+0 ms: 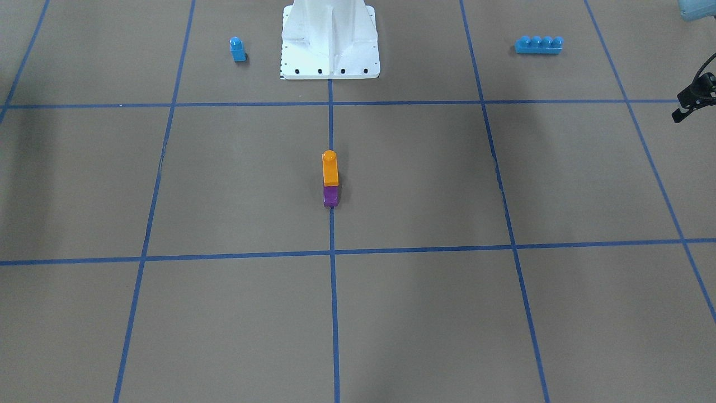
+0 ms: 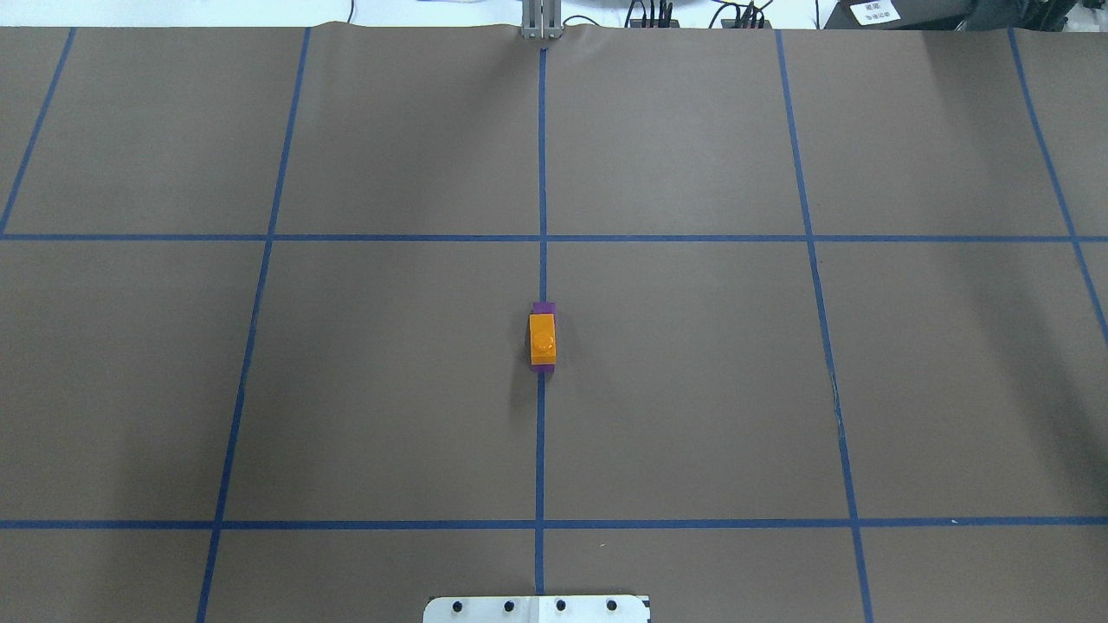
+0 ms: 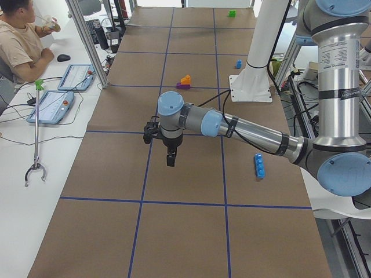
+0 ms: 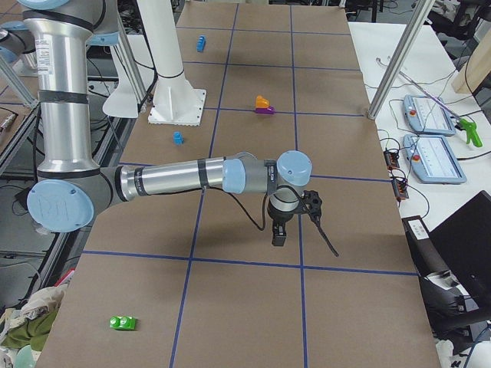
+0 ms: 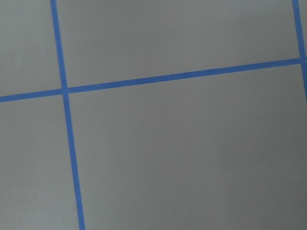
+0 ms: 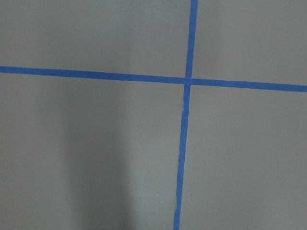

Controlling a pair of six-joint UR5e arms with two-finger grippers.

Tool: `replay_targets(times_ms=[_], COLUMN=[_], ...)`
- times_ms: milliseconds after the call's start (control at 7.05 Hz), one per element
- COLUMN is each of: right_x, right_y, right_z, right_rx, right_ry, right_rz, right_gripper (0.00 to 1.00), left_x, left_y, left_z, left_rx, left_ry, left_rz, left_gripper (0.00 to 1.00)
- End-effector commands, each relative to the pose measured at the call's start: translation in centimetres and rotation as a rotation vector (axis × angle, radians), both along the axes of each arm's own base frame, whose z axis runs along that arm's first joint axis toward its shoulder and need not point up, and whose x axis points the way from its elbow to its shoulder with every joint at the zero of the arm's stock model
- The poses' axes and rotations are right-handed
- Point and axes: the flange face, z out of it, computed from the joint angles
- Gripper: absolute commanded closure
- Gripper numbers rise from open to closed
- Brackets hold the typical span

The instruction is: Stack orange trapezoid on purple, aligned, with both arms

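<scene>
Two bricks form one stack: the orange trapezoid [image 1: 330, 170] sits on the purple [image 1: 330, 196] at the middle of the table [image 1: 168, 313], right on the centre blue tape line [image 1: 333, 313]. In the overhead view the orange edges run parallel to the purple ones, with a purple sliver peeking out at both ends, so it looks aligned. I judge the stacking done, with nothing left but parking the arms.

Left end effector [image 3: 171, 159] hangs over bare table, well apart from the stack and touching nothing. Whether it's spread or closed, cannot tell.

Right end effector [image 4: 278, 234] likewise hangs over bare table on the opposite side, holding nothing visible. Spread or pressed together, cannot tell. Both wrist views show only tape lines.

Small blue single-stud brick [image 1: 238, 49] and long blue four-stud brick [image 1: 538, 45] lie untouched near the white base [image 1: 330, 39].
</scene>
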Motion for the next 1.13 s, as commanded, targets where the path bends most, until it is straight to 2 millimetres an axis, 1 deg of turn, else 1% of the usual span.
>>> replay_targets(times_ms=[0, 142, 284, 426, 567, 993], right_x=[2.8, 3.1, 3.5, 3.5, 3.5, 3.4], right_y=[0.9, 0.9, 0.7, 0.7, 0.9, 0.9], right_z=[0.3, -0.2, -1.0, -1.1, -1.0, -0.9], right_rx=[-0.001, 0.006, 0.017, 0.022, 0.019, 0.017], right_ry=[-0.005, -0.006, -0.006, -0.006, -0.006, -0.006], right_rz=[0.054, 0.060, 0.069, 0.068, 0.068, 0.066], right_gripper=[0.00, 0.00, 0.00, 0.00, 0.00, 0.00], left_x=[-0.4, -0.4, -0.5, -0.5, -0.6, -0.6], left_y=[0.1, -0.1, -0.1, -0.1, -0.1, -0.1], left_z=[2.1, 3.8, 5.1, 6.3, 6.6, 6.6], left_rx=[-0.035, -0.017, 0.007, -0.017, -0.025, -0.020], left_ry=[-0.014, -0.021, -0.026, -0.030, -0.030, -0.031], left_rz=[-0.004, 0.049, 0.097, 0.100, 0.098, 0.099], left_gripper=[0.00, 0.00, 0.00, 0.00, 0.00, 0.00])
